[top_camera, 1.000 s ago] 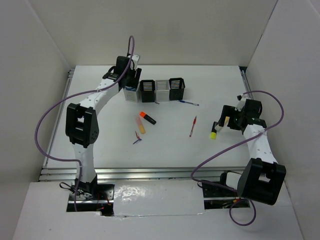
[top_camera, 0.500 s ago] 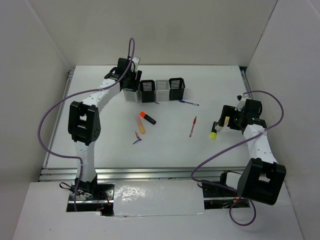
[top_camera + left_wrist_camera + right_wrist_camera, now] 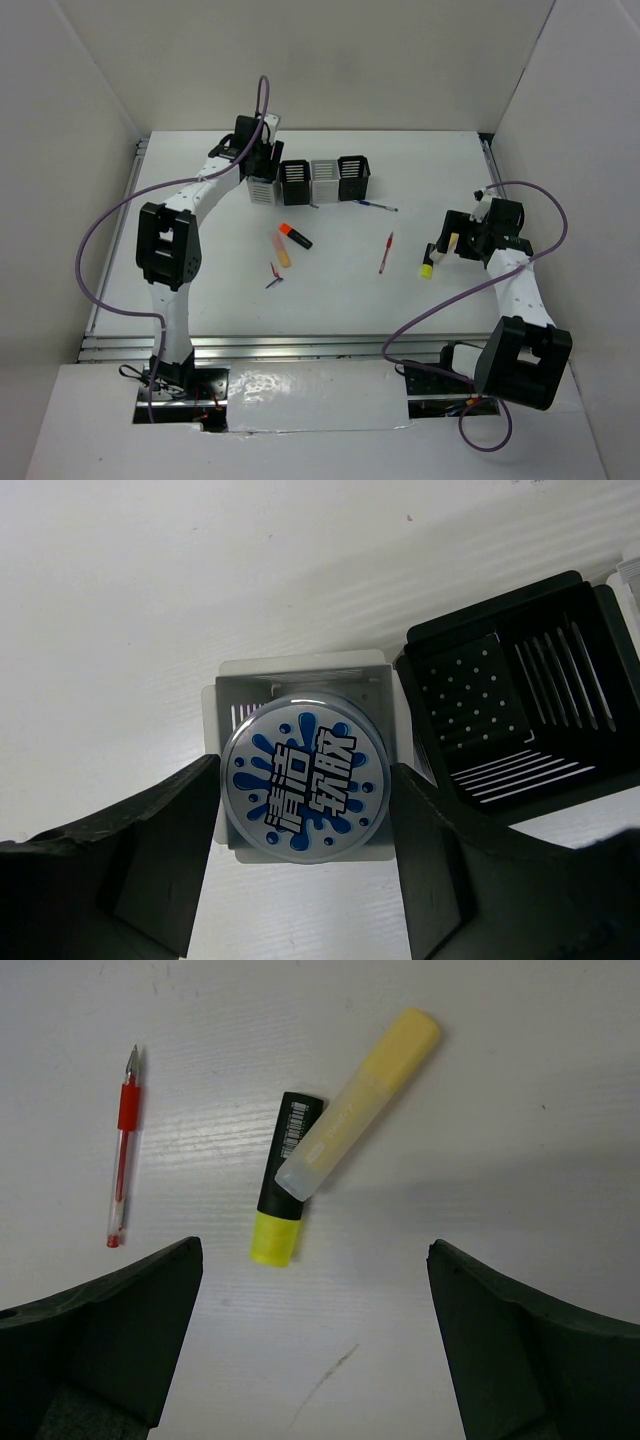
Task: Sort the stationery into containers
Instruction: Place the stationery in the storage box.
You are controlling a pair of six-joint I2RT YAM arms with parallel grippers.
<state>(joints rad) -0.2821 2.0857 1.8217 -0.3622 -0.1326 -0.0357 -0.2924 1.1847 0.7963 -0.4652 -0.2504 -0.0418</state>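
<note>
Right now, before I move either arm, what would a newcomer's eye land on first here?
The round blue-grey disc with blue splash lettering stands out, gripped by the left gripper directly over the light grey slatted cup at the row's left end. Next, under the wide-open right gripper, a pale yellow translucent marker lies across a yellow-black highlighter, a thin red pen off to their left.

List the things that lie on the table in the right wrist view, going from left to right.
red pen → black-and-yellow highlighter. The pale yellow marker overlaps the highlighter, so I leave it out.
</note>
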